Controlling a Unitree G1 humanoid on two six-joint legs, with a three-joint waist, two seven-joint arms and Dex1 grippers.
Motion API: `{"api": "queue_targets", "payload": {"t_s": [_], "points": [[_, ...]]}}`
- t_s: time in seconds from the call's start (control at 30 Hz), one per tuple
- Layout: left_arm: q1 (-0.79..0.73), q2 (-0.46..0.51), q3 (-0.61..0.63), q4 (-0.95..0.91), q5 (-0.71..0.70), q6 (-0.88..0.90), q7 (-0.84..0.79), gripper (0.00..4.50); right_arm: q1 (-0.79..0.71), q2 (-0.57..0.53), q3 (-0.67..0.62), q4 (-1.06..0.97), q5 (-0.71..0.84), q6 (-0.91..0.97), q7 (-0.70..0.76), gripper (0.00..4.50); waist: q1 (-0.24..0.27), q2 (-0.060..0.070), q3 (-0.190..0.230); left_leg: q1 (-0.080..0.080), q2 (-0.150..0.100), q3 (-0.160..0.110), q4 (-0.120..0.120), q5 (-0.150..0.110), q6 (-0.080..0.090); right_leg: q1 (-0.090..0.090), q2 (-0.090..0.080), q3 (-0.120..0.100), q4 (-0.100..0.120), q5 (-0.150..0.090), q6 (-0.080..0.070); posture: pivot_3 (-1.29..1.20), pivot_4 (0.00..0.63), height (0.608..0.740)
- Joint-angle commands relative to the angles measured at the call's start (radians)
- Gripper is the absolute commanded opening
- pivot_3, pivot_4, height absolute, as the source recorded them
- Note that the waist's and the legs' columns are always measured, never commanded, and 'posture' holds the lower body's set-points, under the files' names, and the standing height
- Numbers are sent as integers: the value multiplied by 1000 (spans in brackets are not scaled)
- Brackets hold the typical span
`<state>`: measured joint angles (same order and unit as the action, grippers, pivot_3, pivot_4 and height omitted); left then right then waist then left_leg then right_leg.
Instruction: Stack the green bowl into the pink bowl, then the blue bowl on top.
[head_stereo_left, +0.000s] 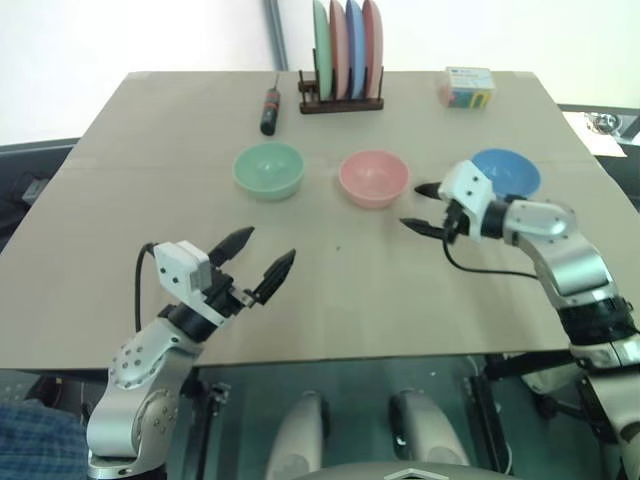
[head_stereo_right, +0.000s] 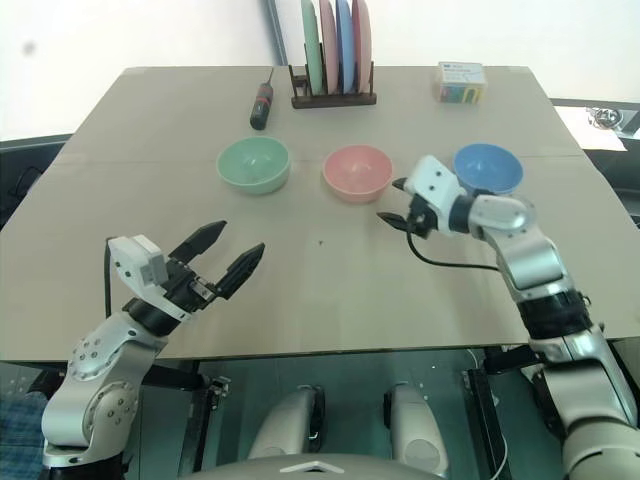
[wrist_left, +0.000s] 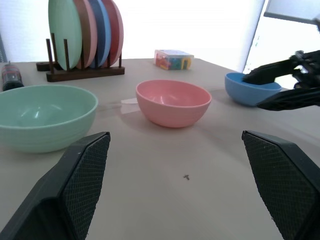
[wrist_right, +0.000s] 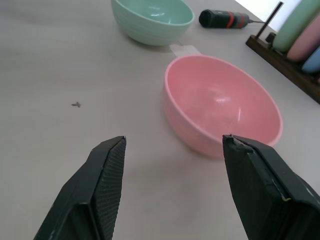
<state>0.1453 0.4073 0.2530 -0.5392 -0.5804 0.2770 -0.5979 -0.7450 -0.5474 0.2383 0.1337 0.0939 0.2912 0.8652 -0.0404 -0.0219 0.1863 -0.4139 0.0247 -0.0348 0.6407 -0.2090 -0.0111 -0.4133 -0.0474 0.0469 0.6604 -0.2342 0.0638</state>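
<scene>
Three bowls stand in a row across the table's middle: the green bowl (head_stereo_left: 269, 169) on the left, the pink bowl (head_stereo_left: 373, 178) in the centre, the blue bowl (head_stereo_left: 505, 172) on the right. My right gripper (head_stereo_left: 420, 208) hovers open and empty between the pink and blue bowls, pointing left toward the pink bowl (wrist_right: 220, 102). My left gripper (head_stereo_left: 258, 257) is open and empty above the table's near left part, well short of the green bowl (wrist_left: 42, 115).
A wooden rack (head_stereo_left: 341, 100) with several upright plates stands at the back. A screwdriver (head_stereo_left: 269, 108) lies to its left, and a small colourful box (head_stereo_left: 466, 87) sits at the back right. The table's near edge (head_stereo_left: 330, 357) runs beneath my left wrist.
</scene>
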Motion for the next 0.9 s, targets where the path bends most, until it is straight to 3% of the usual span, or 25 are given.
{"api": "queue_targets", "payload": {"t_s": [0.03,0.17,0.53,0.8,0.9], "points": [[11,2,16,-49,-22,-18,7,4500,-102,47,59,115,-71,-72,19,3210,0,0,0,0,0,0,0,0,0,0,0,0,0,0,0,0,150,740],[35,-6,12,-70,-21,-28,20,4500,-212,106,143,309,-156,-159,72,4472,1,0,0,-1,0,0,0,0,0,0,0,0,-1,0,0,0,150,740],[154,-48,15,-161,-31,-64,45,4500,-496,317,163,926,-307,-271,-88,4472,-3,0,0,0,0,0,-1,0,0,-1,0,0,0,0,-1,0,150,740],[224,-70,8,-202,-43,-101,31,4500,-559,367,167,1083,-372,-310,-113,4472,-3,0,0,0,0,1,-3,0,0,-2,0,1,-1,-1,-3,0,150,740],[230,-68,7,-205,-42,-114,23,4500,-565,369,161,1097,-384,-321,-112,3681,-2,1,0,0,0,1,-3,0,0,-2,0,0,0,-2,-4,0,150,740]]}}
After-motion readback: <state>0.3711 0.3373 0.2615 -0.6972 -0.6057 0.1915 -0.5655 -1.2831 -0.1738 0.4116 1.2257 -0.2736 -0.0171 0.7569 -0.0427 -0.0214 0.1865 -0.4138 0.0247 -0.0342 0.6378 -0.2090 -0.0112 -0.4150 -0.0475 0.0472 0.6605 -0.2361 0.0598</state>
